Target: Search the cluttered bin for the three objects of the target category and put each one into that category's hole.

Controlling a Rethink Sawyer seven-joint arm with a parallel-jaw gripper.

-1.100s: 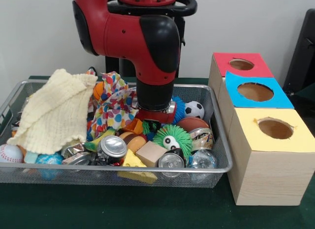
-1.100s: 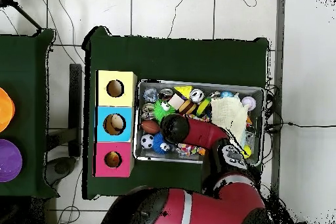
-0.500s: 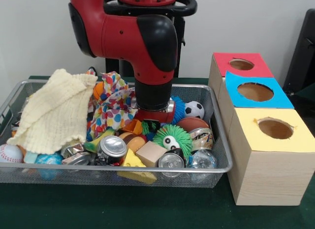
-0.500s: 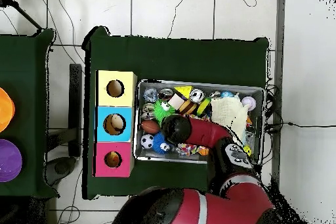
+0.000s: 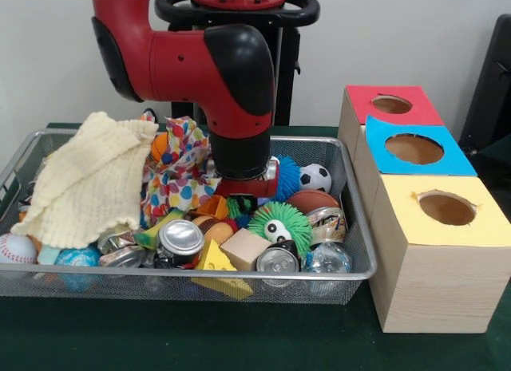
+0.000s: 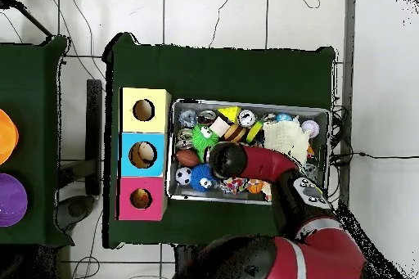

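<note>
Cans [image 5: 182,238]: two upright; three box holes [image 5: 413,148].

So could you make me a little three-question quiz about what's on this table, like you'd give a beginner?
1. True or false: the cream knitted cloth lies at the end of the wire bin farthest from the three boxes.
2. Which colour tops the box nearest the front camera? A red, B blue, C yellow.
3. Fill in: the green spiky toy with eyes sits just behind a silver ____.

Key: 1 true. 2 C, the yellow box; the blue box is in the middle and the red box is farthest back. 3 can.
</note>
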